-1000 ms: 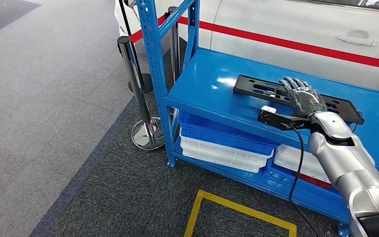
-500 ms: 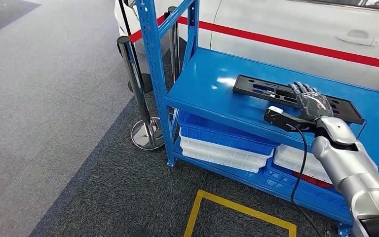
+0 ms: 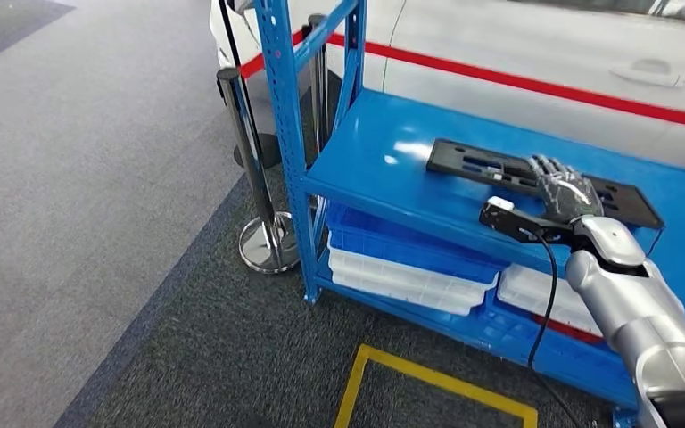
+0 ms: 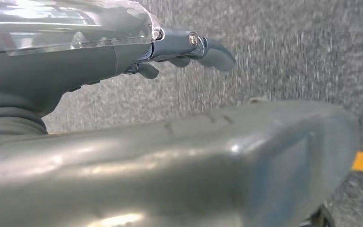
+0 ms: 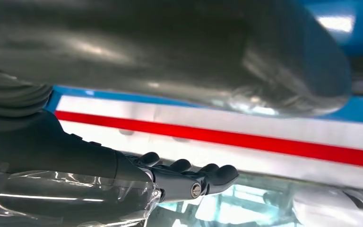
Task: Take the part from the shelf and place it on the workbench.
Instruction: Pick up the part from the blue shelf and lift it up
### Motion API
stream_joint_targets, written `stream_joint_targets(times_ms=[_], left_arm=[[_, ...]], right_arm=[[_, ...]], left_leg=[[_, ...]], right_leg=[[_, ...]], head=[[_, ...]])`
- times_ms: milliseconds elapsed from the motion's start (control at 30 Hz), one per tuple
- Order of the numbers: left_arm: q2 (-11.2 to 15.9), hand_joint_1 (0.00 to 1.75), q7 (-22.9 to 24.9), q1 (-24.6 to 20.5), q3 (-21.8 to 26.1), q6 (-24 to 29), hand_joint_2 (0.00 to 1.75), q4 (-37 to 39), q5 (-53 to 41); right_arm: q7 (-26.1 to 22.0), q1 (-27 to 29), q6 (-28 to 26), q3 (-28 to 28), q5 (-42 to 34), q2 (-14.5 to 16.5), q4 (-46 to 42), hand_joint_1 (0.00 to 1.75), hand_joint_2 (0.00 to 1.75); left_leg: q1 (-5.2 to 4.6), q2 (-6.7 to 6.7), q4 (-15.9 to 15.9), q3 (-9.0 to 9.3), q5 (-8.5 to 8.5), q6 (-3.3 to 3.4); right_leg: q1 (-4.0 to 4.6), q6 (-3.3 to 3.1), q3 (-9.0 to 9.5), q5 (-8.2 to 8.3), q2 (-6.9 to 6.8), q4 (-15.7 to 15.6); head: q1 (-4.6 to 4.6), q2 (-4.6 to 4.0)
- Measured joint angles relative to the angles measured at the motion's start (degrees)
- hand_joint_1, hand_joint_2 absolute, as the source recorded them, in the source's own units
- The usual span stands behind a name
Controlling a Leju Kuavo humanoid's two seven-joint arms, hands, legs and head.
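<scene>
Head view looks down on a blue metal shelf [image 3: 383,152] standing on dark grey carpet [image 3: 232,348], with lighter grey floor [image 3: 71,178] to the left. A yellow line [image 3: 428,379] is marked on the carpet near the robot. A chrome stanchion post [image 3: 248,169] stands just left of the shelf's upright. Behind the shelf, on the far side, is a white car body behind a red barrier belt. On the lower shelf level lie stacked blue and white trays [image 3: 401,263].

The part [image 3: 491,169], a flat black plate with cut-outs, lies on the top shelf surface, toward the right.

The right arm reaches forward from the lower right, and the right hand [image 3: 564,189] lies palm-down over the right portion of the part, fingers stretched out side by side; whether it presses on the part I cannot tell.

In the left wrist view, the left hand [image 4: 179,52] hangs over the carpet, fingers loosely extended and holding nothing.
</scene>
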Motion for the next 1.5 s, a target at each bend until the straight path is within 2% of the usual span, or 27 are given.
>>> stream_joint_targets(times_ms=[100,167,267,300,333,433,467,533,567,600,667,700,733,767,833,867,900,967,1033,1133,1167,1200,1233,1300,1333,1400,1500], left_arm=[[-0.06,0.00,0.16,0.16,-0.14,0.14,0.00,0.01,0.13],[-0.09,0.00,0.19,0.46,-0.17,0.34,0.00,0.01,0.14],[-0.07,0.00,0.28,0.74,-0.25,0.56,0.00,0.03,0.13],[-0.04,0.00,0.33,0.72,-0.31,0.56,0.00,0.05,0.12],[-0.01,0.00,0.42,0.67,-0.39,0.54,0.00,0.08,0.11],[0.02,0.00,0.70,0.44,-0.58,0.42,0.00,0.12,0.10],[0.02,0.00,0.74,0.36,-0.60,0.39,0.00,0.12,0.10],[0.02,0.00,0.75,0.23,-0.63,0.34,0.00,0.12,0.11],[0.02,0.00,0.75,0.23,-0.63,0.32,0.00,0.12,0.13],[0.02,0.00,0.76,0.25,-0.64,0.28,0.00,0.12,0.14],[0.02,0.00,0.81,0.32,-0.64,0.23,0.00,0.12,0.15],[0.03,0.00,0.83,0.35,-0.64,0.21,0.00,0.12,0.15],[0.04,0.00,0.85,0.38,-0.65,0.21,0.00,0.12,0.14],[0.05,0.00,0.87,0.41,-0.67,0.20,0.00,0.12,0.14],[0.15,0.00,0.85,0.53,-0.75,0.19,0.00,0.18,0.13],[0.19,0.00,0.82,0.61,-0.79,0.18,0.00,0.21,0.15],[0.20,0.00,0.76,0.66,-0.81,0.14,0.00,0.25,0.20],[0.16,0.00,0.56,0.59,-0.84,0.03,0.00,0.25,0.30],[0.14,0.00,0.33,0.44,-0.84,-0.04,0.00,0.25,0.42],[0.02,0.00,0.17,0.34,-0.84,-0.06,0.00,0.25,0.96],[-0.01,0.00,0.15,0.38,-0.84,-0.07,0.00,0.25,1.11],[-0.04,0.00,0.14,0.44,-0.84,-0.07,0.00,0.25,1.15],[-0.04,0.00,0.14,0.49,-0.84,-0.07,0.00,0.25,1.16],[-0.07,0.00,0.21,0.50,-0.84,-0.05,0.00,0.25,1.16],[-0.08,0.00,0.30,0.46,-0.84,-0.02,0.00,0.25,1.15],[-0.10,0.00,0.60,0.40,-0.85,0.05,0.00,0.25,1.06],[-0.09,0.00,0.85,0.36,-0.97,0.18,0.00,0.25,0.96]], right_arm=[[-0.07,0.26,-0.03,0.02,0.01,0.25,0.11,0.00,0.00],[-0.04,0.81,0.06,0.02,0.02,0.31,0.25,0.00,0.00],[-0.02,1.24,0.06,0.02,-0.02,0.38,0.38,0.00,0.00],[-0.02,1.37,0.03,0.02,-0.05,0.40,0.50,0.00,0.00],[-0.02,1.56,-0.01,0.03,-0.09,0.43,0.61,0.00,0.00],[0.02,1.65,-0.22,0.04,-0.15,0.46,0.62,0.00,0.00],[0.05,1.48,-0.29,0.04,-0.16,0.45,0.48,0.00,0.00],[0.08,1.27,-0.40,0.04,-0.17,0.45,0.28,0.00,0.00],[0.09,1.36,-0.44,0.04,-0.17,0.51,0.21,0.00,0.00],[0.09,1.49,-0.45,0.04,-0.17,0.58,0.23,0.00,0.00],[0.10,1.70,-0.44,0.04,-0.18,0.72,0.26,0.00,0.00],[0.09,1.72,-0.46,0.04,-0.25,0.74,0.26,0.00,0.00],[0.03,1.72,-0.52,0.04,-0.38,0.76,0.26,0.00,0.00],[-0.10,1.77,-0.61,0.04,-0.59,0.80,0.26,0.00,0.00],[-0.48,1.98,-0.86,0.04,-1.09,0.94,0.27,0.00,0.00],[-0.67,2.18,-0.96,0.04,-1.29,1.03,0.25,0.00,0.00],[-0.80,2.36,-1.02,0.04,-1.44,1.08,0.18,0.00,0.00],[-0.98,2.51,-0.98,0.04,-1.62,1.15,-0.26,0.00,0.00],[-1.05,2.33,-0.73,0.04,-1.80,1.16,-0.80,0.00,0.00],[-1.08,2.37,-0.14,0.04,-2.05,1.15,-1.03,0.00,0.00],[-1.07,2.59,-0.02,0.04,-2.08,1.15,-1.03,0.00,0.00],[-1.06,2.82,0.04,0.04,-2.10,1.15,-1.03,0.00,0.00],[-1.06,2.97,0.07,0.04,-2.11,1.16,-1.03,0.00,0.00],[-1.07,2.91,0.62,0.04,-2.50,1.16,-1.03,0.00,0.00],[-1.11,2.74,1.39,0.04,-3.04,1.17,-1.03,0.00,0.00],[-1.29,2.55,3.52,0.04,-4.72,1.26,-1.02,0.00,0.00],[-1.73,2.94,4.99,0.04,-6.38,1.36,-1.00,0.00,0.00]], left_leg=[[0.20,0.10,-0.22,0.90,-0.29,-0.08],[0.60,-0.07,-0.16,1.72,-1.07,-0.62],[1.54,-0.26,0.28,3.69,-3.12,-2.13],[1.71,-0.26,0.44,4.20,-3.85,-2.74],[1.73,-0.24,0.51,4.50,-4.48,-3.34],[1.82,-0.14,1.86,4.50,-4.38,-4.73],[1.94,0.00,4.37,3.35,-3.20,-4.99],[2.02,0.38,12.04,-1.47,-1.12,-5.14],[1.88,0.55,15.66,-4.27,-1.55,-5.01],[1.69,0.61,18.09,-6.76,-3.29,-4.82],[1.19,0.62,19.30,-10.33,-8.25,-4.27],[0.94,0.62,18.12,-11.13,-9.58,-3.89],[0.65,0.62,15.77,-11.40,-9.14,-3.36],[0.29,0.62,12.43,-11.17,-6.42,-2.69],[-0.52,0.44,5.73,-10.51,2.03,-1.33],[-0.82,0.31,3.93,-10.22,5.29,-0.90],[-1.01,0.16,3.33,-10.13,6.88,-0.64],[-1.06,0.08,3.39,-9.75,7.00,-0.26],[-0.91,0.10,2.85,-9.22,6.64,0.39],[-0.84,0.00,2.59,-8.57,5.92,1.03],[-0.84,-0.09,2.66,-8.36,5.62,1.06],[-0.85,-0.19,2.76,-8.09,5.30,1.03],[-0.85,-0.28,2.88,-7.76,4.98,0.95],[-0.91,-0.39,3.14,-7.12,4.37,0.66],[-1.01,-0.44,3.27,-6.98,4.16,0.46],[-1.26,-0.48,3.41,-6.98,3.84,0.30],[-1.36,-0.44,3.34,-6.78,3.64,0.19]], right_leg=[[-0.64,0.80,-6.87,-3.20,0.11,9.21],[-1.42,1.69,-9.90,-2.19,0.06,11.20],[-2.70,3.44,-8.07,4.66,-0.32,1.81],[-2.75,3.39,-7.32,6.08,-0.49,-1.04],[-2.65,2.92,-6.94,6.94,-0.56,-2.49],[-2.18,0.35,-6.46,5.73,-0.21,-2.21],[-2.18,-0.18,-5.90,5.22,-0.14,-2.19],[-2.03,-1.07,-4.10,4.27,-0.06,-2.51],[-1.84,-1.39,-3.10,3.73,-0.06,-2.72],[-1.62,-1.64,-2.14,3.12,0.00,-2.91],[-1.14,-2.00,-0.27,1.73,0.21,-3.09],[-0.89,-2.10,0.64,1.00,0.31,-3.11],[-0.62,-2.16,1.61,0.21,0.38,-3.11],[-0.41,-2.18,2.49,-0.57,0.41,-3.13],[0.02,-1.96,3.89,-2.04,0.57,-2.99],[0.20,-1.69,4.24,-2.69,0.70,-2.91],[0.29,-1.33,4.45,-3.22,0.85,-2.89],[0.17,-0.56,4.71,-4.07,0.95,-3.07],[-0.06,0.03,3.88,-5.53,0.68,-1.06],[-0.10,0.63,-2.64,-9.54,0.41,9.51],[-0.11,0.75,-4.98,-9.80,0.39,12.36],[-0.12,0.79,-6.41,-8.79,0.37,13.20],[-0.13,0.76,-6.73,-6.61,0.35,11.85],[-0.05,0.39,-4.79,-0.92,0.35,4.58],[0.10,0.05,-3.74,0.95,0.36,1.24],[0.33,-0.53,-2.80,2.10,0.40,-1.90],[0.44,-0.88,-2.60,2.08,0.49,-2.22]], head=[[0.01,0.00],[0.02,0.00],[0.02,0.00],[0.03,0.00],[0.02,0.00],[-0.02,0.00],[-0.04,0.00],[-0.12,0.00],[-0.16,0.00],[-0.17,0.00],[-0.17,0.00],[-0.17,0.00],[-0.17,0.00],[-0.17,0.00],[-0.17,0.00],[-0.16,0.01],[-0.16,0.01],[-0.15,0.01],[-0.14,0.00],[-0.15,0.00],[-0.15,0.00],[-0.15,0.00],[-0.15,0.00],[-0.15,0.00],[-0.14,0.00],[-0.15,0.00],[-0.15,0.00]])
